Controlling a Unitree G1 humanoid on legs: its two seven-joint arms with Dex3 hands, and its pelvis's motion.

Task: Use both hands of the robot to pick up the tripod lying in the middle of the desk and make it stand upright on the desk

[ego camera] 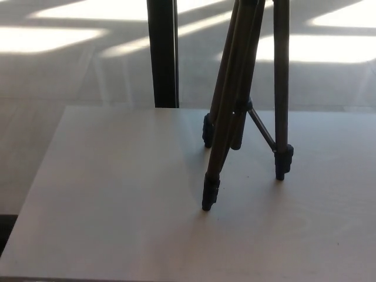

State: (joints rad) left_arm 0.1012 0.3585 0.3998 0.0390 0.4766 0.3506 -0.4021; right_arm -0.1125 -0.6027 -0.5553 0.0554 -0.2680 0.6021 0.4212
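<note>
Three dark legs carry the tripod, which stands upright on the desk, right of centre, its long axis running up and out of the top edge. Going left to right: the left half of the pale desk, then a black post behind the far edge, then the tripod's feet, one near and two farther back, all set on the desk. The legs are slim brown-black tubes with thicker black feet, joined by thin braces. Neither hand shows, so neither one's fingers can be told.
</note>
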